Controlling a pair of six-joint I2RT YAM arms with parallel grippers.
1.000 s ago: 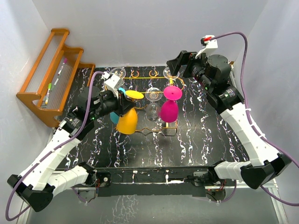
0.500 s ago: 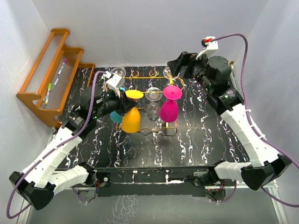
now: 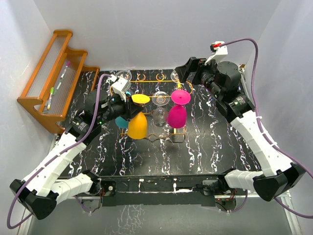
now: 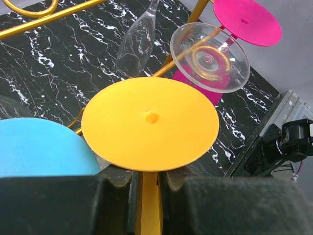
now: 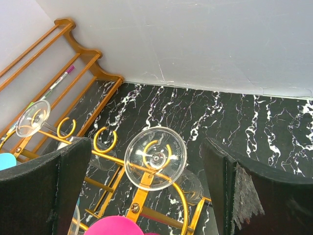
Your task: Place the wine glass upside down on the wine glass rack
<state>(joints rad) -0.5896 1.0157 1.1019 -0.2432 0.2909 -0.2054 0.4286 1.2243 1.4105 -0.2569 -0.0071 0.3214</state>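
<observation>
The yellow plastic wine glass (image 3: 137, 125) hangs inverted just right of the blue one on the thin gold wire rack (image 4: 54, 16), its stem clamped by the left end effector (image 4: 146, 182). Seemingly only release is left. The right end effector (image 3: 185, 73) gapes wide, empty.

bright, even light — soft shadows, slightly blurred wrist-view foregrounds
</observation>
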